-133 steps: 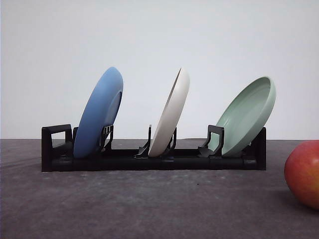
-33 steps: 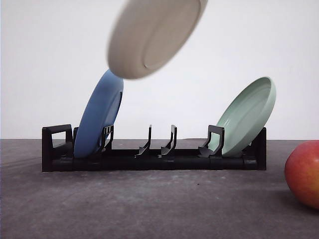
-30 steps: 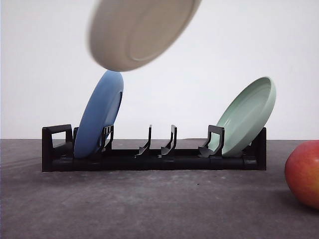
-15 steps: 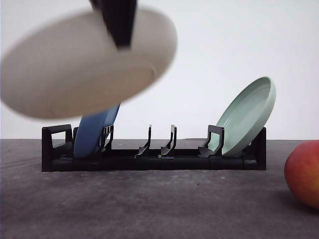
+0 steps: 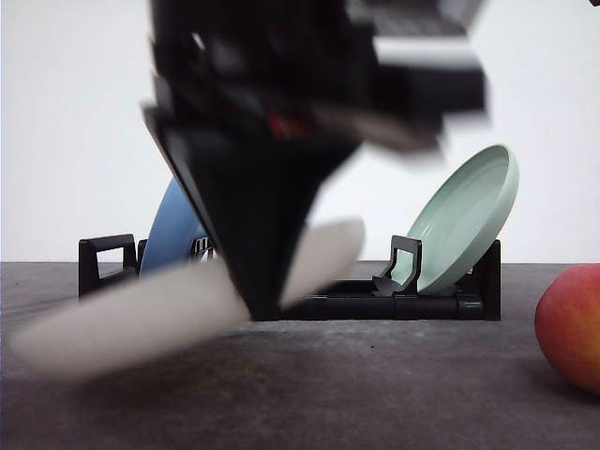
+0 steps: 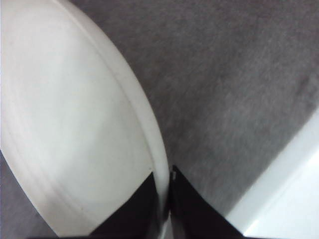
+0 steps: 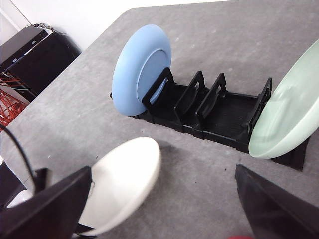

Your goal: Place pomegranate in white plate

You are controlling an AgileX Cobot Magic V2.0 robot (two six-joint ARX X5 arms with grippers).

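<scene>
At lower left of the front view the left tool [image 6: 167, 209] pinches the white plate's [image 5: 141, 314] rim, plate tilted low over the bench [image 5: 394, 394]; pomegranate [image 5: 570, 323] sits at right edge; rack [image 5: 412, 300] behind; right tool [image 7: 159, 219] spread wide

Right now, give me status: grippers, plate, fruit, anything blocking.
Left gripper shut on the white plate rim, plate low over the table. Right gripper open, empty. Pomegranate on the table at right, untouched. Rack behind, not blocking.
</scene>
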